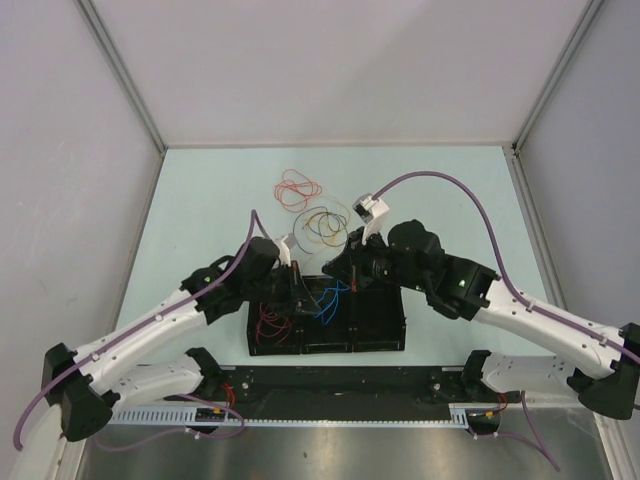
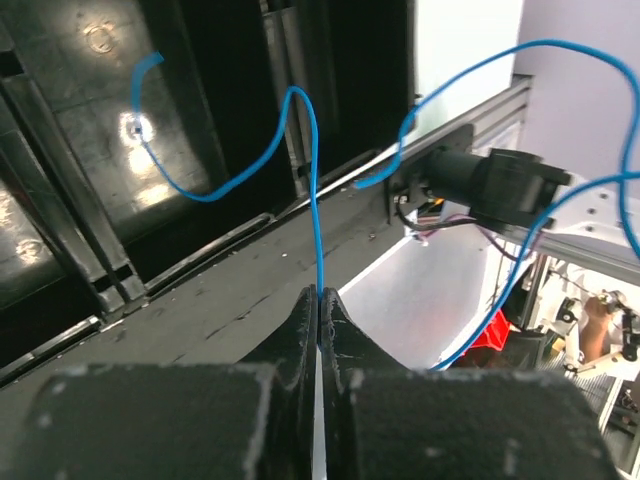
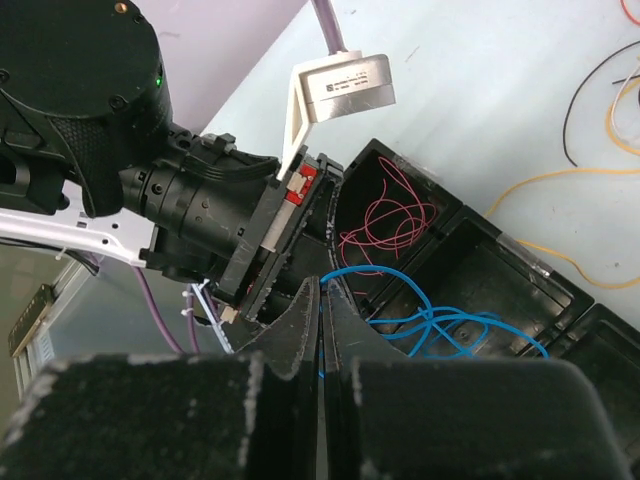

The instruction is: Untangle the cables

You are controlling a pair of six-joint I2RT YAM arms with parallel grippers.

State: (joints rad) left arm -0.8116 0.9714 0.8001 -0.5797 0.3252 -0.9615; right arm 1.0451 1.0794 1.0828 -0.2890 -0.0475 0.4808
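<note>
Top view: black tray, three compartments. The red cables lie in its left one and the blue cable over its middle. The orange loops and a yellow-and-brown coil sit on the table beyond its far edge. The left gripper and right gripper meet over the tray's middle. Risk, as I judge it: with both pinching one strand so close together, pulling apart could cinch a snag or let the slick wire slip. Left wrist view: jaws pressed together on the blue cable, a thin glossy strand curling springily over the tray's shiny, scuffed floor. Right wrist view: jaws together, apparently nipping the same blue strand above the tray; the red cables are a fine loose scribble.
</note>
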